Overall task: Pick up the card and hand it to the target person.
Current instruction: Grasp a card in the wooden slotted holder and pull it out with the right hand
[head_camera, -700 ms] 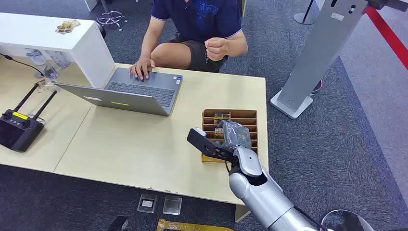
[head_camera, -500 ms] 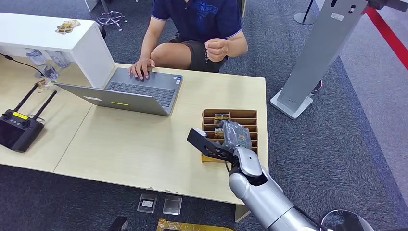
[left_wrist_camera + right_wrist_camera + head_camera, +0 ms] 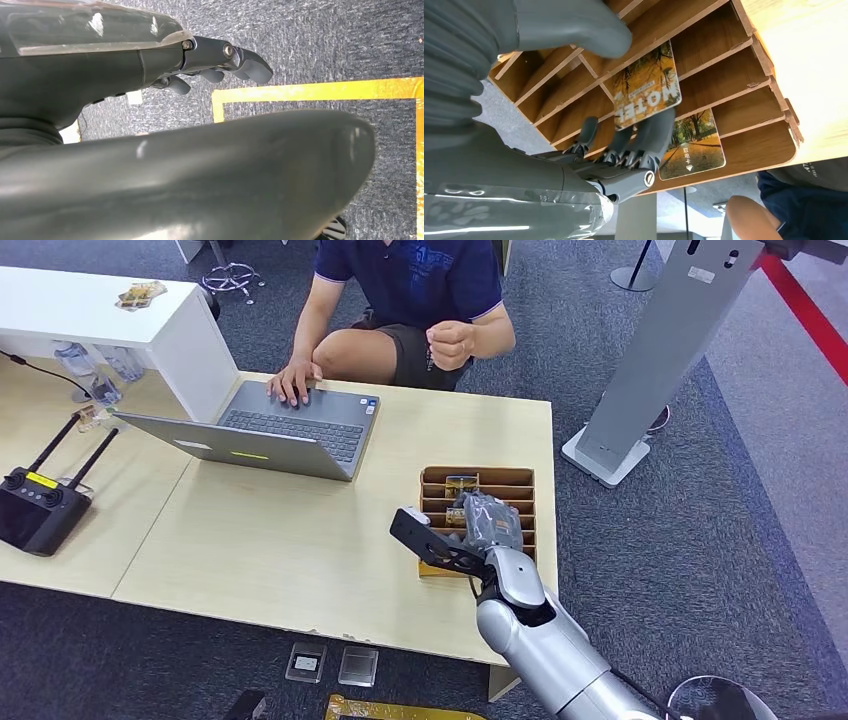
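Fingers of the right hand press under the card with the thumb above, pinching it over the wooden slotted box, likely to pull it free; a second card stays slotted; left hand hangs empty, fingers loosely curled

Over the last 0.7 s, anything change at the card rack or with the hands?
Nothing visibly changed. The right hand is still over the brown wooden slotted card rack, thumb and fingers around the autumn-print "MOTEL" card. A second autumn-print card sits in the rack's next slot. The seated person's hand stays on the silver laptop. The left hand hangs over the carpet as before.
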Controlling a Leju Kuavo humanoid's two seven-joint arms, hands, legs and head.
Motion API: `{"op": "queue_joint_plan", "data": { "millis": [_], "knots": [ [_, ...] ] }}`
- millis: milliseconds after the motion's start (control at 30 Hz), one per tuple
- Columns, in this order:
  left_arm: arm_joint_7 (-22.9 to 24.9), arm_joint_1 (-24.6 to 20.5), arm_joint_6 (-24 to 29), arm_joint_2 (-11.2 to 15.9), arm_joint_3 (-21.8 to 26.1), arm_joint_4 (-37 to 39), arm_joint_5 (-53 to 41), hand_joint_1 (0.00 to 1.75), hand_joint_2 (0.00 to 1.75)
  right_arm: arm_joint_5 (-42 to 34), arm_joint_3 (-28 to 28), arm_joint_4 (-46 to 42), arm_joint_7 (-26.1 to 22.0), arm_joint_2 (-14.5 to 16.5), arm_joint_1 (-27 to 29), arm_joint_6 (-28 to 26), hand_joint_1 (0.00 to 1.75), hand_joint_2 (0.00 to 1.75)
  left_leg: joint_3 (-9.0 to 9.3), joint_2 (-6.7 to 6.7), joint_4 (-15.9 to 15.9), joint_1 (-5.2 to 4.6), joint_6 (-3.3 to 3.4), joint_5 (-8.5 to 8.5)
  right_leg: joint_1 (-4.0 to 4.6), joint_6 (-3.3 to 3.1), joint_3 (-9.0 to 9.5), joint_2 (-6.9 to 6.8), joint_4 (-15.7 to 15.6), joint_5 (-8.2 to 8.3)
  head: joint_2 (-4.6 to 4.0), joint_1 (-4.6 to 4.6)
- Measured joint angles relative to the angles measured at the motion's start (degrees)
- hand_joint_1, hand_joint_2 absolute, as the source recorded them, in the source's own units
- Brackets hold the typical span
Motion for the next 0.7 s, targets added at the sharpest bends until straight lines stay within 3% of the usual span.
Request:
{"op": "queue_joint_plan", "data": {
  "millis": [300,700],
  "knots": [
    [0.00,0.01,0.00,0.00,-0.02,0.00,-0.01,0.00,0.00,0.00,-0.02,0.09,-0.01,0.00,-0.13,0.01,1.58,1.75,0.00,0.00,0.00,0.00,0.00,0.00,0.00,0.00,0.00,0.00,0.00,0.00,0.00,-0.01],
    [-0.70,0.09,-0.22,0.00,-0.02,0.00,-0.02,0.00,0.00,0.06,-0.02,0.09,-0.34,0.19,-0.30,-0.35,1.57,1.75,0.02,0.00,0.00,0.00,0.00,0.00,0.00,0.00,0.02,0.00,0.00,0.00,0.00,0.01]
  ]
}}
